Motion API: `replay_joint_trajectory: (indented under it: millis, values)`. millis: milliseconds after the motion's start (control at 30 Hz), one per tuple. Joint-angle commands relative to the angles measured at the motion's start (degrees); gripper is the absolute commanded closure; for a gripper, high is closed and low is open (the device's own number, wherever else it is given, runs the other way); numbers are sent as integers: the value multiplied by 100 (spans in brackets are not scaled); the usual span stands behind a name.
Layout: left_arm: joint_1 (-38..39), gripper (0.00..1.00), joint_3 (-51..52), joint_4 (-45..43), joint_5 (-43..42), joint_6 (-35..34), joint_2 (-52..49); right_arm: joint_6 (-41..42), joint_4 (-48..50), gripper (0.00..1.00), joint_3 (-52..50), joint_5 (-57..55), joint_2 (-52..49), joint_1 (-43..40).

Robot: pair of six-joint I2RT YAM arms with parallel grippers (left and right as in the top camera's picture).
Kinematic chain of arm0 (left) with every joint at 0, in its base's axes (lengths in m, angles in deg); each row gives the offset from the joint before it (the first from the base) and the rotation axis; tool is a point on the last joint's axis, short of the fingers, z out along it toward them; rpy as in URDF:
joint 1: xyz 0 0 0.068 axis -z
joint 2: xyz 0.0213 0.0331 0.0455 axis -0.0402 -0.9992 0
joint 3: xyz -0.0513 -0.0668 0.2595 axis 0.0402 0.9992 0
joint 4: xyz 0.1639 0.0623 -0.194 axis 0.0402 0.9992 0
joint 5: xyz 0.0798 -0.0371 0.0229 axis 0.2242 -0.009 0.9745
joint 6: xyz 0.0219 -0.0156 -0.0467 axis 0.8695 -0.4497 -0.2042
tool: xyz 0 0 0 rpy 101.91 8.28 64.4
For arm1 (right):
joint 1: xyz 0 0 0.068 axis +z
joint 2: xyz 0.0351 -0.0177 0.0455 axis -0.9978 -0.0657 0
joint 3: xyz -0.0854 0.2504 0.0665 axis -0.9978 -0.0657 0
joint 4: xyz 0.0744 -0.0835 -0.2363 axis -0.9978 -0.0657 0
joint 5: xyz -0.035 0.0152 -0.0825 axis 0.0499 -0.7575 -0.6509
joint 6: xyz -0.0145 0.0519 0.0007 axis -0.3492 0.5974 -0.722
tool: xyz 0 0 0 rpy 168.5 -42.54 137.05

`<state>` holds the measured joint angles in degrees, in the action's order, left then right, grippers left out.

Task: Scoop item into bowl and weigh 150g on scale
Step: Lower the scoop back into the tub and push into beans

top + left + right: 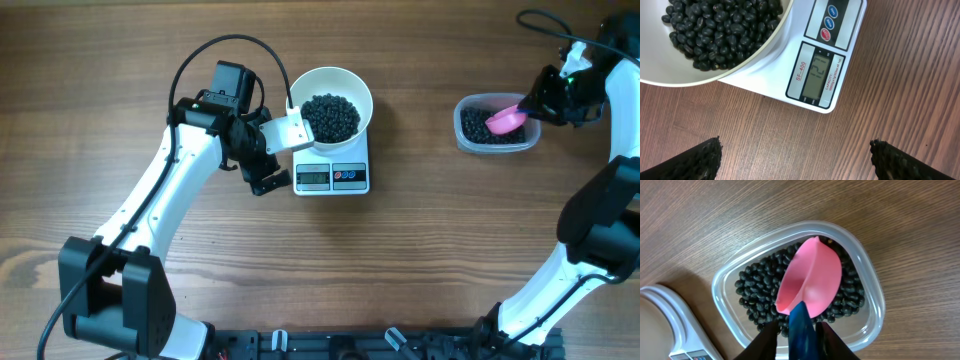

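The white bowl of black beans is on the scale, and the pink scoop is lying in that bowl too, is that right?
Not quite. The pink scoop is in the clear plastic tub, over the black beans there, not in the white bowl; the right wrist view shows it. The bowl of beans is indeed on the scale.

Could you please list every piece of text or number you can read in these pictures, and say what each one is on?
"SF-400": printed on the scale, beside its display.
"127": apparently the number showing on the display.
Fine print on the display's other side: too small to read.
Marks on the three round buttons: too small to read.
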<state>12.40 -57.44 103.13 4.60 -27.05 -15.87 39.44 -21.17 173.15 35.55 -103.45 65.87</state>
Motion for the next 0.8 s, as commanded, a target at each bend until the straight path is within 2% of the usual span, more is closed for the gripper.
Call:
replay_joint_trajectory:
  millis: [0,100,233,333,400,467,533,567,767]
  values:
    - [7,0,-26,4,-131,94,-22,232,13,70,11,-149,-101,-22]
    - [7,0,-26,4,-131,94,-22,575,33,71,11,-146,-101,-22]
    - [7,0,-26,4,-131,94,-22,992,92,93,11,-146,-101,-17]
    - [7,0,-26,4,-131,94,-22,1237,184,94,11,-146,-101,-11]
    - [7,0,-26,4,-131,94,-22,1237,249,89,11,-149,-101,-11]
    - [7,0,-26,4,-131,94,-22,1233,282,89,11,-149,-101,-7]
    - [7,0,-26,4,-131,94,-22,1231,269,90,7,-146,-101,-7]
    - [7,0,-26,4,-131,94,-22,1231,260,95,7,-146,-101,-7]
    - [7,0,-26,4,-131,94,-22,1213,162,96,7,-146,-101,-9]
